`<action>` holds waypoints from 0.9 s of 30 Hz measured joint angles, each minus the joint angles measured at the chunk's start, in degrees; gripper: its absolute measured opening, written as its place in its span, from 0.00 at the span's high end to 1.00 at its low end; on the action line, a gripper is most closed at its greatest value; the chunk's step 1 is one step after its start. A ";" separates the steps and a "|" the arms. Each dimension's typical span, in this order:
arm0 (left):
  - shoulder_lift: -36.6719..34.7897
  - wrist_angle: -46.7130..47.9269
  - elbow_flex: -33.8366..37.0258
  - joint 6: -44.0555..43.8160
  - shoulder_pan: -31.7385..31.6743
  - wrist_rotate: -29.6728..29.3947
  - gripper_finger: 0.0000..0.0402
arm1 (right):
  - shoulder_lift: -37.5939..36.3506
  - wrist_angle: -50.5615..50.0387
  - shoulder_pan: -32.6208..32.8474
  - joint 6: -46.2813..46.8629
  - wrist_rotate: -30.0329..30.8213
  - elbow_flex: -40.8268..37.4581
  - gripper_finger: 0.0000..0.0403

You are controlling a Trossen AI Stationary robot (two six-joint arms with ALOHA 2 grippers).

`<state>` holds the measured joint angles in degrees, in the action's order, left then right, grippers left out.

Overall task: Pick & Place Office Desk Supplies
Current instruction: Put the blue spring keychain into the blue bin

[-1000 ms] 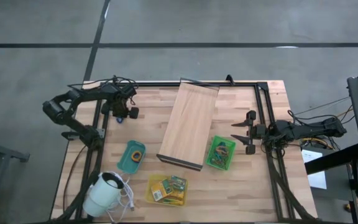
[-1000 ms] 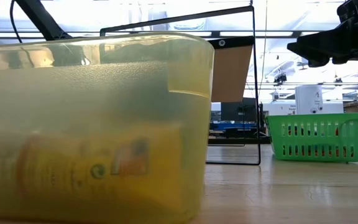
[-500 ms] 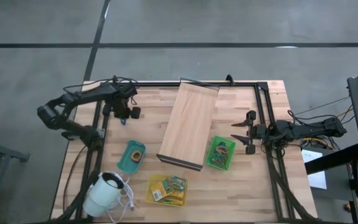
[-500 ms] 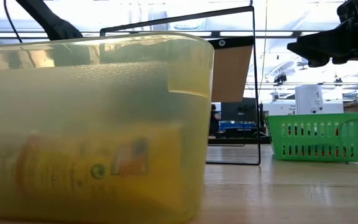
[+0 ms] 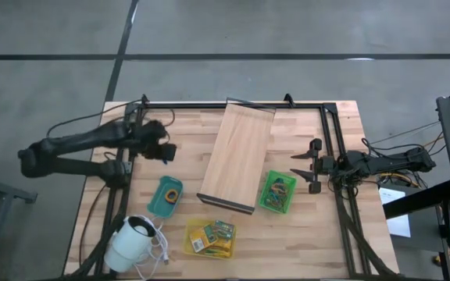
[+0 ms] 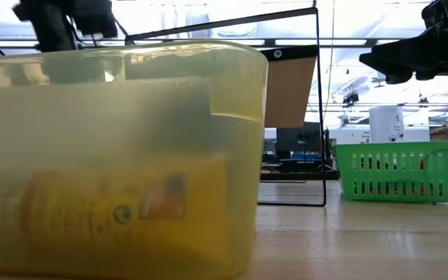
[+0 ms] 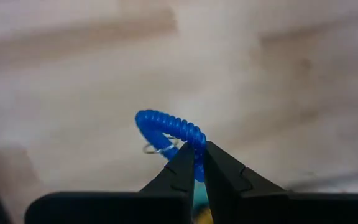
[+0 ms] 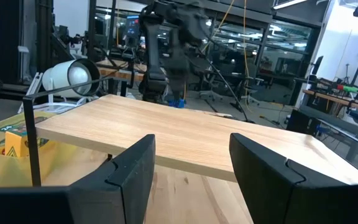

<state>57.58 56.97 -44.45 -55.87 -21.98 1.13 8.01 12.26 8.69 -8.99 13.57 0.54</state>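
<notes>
My left gripper (image 5: 165, 152) is over the far left of the table and is shut on a blue coiled loop (image 7: 166, 127) that carries a small metal ring (image 7: 156, 148). The low view shows it up high (image 6: 61, 19). The right wrist view shows the coil (image 8: 178, 102) below that arm, beyond the board. My right gripper (image 5: 294, 165) waits open at the right edge, level and pointing toward the table's left, with nothing between its fingers (image 8: 191, 162). A teal tray (image 5: 166, 196) holds an orange ring, a green basket (image 5: 277, 192) holds small items, and a yellow bin (image 5: 210, 237) holds packets. My left gripper pinches one end of the blue coil (image 7: 197, 149) between its two fingertips. The fingers point steeply down from above. The rest of the coil curves away from the fingertips in an arc, clear of the wooden table top.
A long pale wooden board (image 5: 237, 156) lies flat over the middle of the table on a black frame (image 6: 317, 109). A white round corded device (image 5: 131, 240) lies at the near left corner. The yellow bin (image 6: 115, 155) fills the left half of the low view.
My left gripper has risen and shifted a little toward the near edge, still shut on the blue coil. The arm has swung out to the left behind it. In the low view the gripper has come into sight at the top left.
</notes>
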 joint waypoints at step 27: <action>11.76 -2.75 0.22 -56.64 44.01 2.33 0.93 | 0.02 0.00 0.02 0.00 0.00 0.00 0.49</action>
<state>69.34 54.22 -44.23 -112.51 22.02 3.46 8.03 12.26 8.71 -8.99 13.57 0.54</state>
